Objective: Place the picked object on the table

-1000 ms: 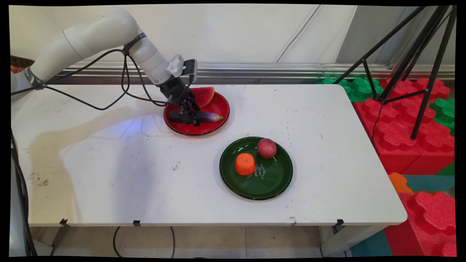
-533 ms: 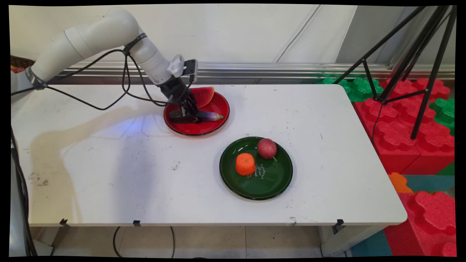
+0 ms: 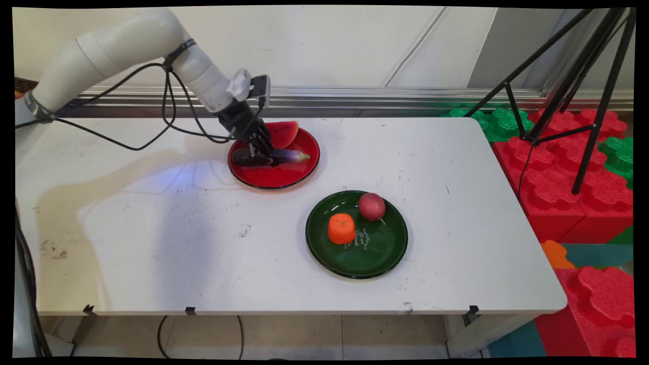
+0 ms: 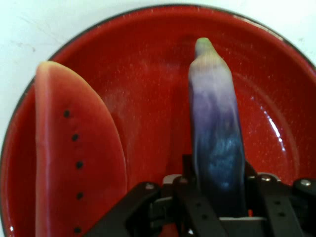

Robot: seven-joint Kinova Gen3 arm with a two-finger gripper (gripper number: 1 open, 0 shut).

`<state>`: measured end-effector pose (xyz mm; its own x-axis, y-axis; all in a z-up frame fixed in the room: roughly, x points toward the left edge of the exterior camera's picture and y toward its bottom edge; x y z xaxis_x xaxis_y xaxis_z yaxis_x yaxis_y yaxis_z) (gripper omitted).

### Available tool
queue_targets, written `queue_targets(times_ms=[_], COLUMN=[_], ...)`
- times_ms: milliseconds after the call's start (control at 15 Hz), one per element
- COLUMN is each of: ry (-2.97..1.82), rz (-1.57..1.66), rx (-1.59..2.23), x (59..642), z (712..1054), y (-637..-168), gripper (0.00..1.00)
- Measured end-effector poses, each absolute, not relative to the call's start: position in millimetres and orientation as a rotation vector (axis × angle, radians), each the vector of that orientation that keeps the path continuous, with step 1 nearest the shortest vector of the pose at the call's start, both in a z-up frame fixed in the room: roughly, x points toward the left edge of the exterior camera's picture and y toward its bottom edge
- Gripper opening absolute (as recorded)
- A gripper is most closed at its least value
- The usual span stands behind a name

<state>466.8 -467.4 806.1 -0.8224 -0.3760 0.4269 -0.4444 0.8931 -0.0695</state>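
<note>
1. Purple and glossy, the eggplant (image 4: 217, 138) runs straight up the middle of my hand view, its greenish tip pointing away from the hand and its thick dark end sunk between the black linkage at the bottom edge.
2. I read the gripper (image 3: 261, 156) as clamped on that thick end: one finger (image 4: 190, 197) presses on its left flank and the other flanks it on the right, with no gap that I can make out.
3. From the main view, the eggplant (image 3: 276, 158) lies roughly level over the red plate (image 3: 296, 177), tip toward the picture's right. I cannot tell whether its underside touches the plate or hangs just clear of it.
4. Beside it on the same plate sits a watermelon slice (image 4: 74, 158), left of the eggplant in the hand view and apart from it, with bare red plate (image 4: 148, 89) between them. In the main view the slice (image 3: 284, 133) stands at the plate's far side, just behind the gripper.
5. Nearer the table's near edge and well apart from the hand, I see a green plate (image 3: 377, 253) carrying an orange fruit (image 3: 341, 228) and a dark red round fruit (image 3: 371, 206), close together.
6. Both plates rest on the white table (image 3: 167, 243).
</note>
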Motion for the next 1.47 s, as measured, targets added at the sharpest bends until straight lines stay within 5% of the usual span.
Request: queue_targets(times_ms=[1467], ry=[-2.618], rz=[0.209], rx=[0.465], x=[502], z=[901], y=[-346], gripper=[0.00])
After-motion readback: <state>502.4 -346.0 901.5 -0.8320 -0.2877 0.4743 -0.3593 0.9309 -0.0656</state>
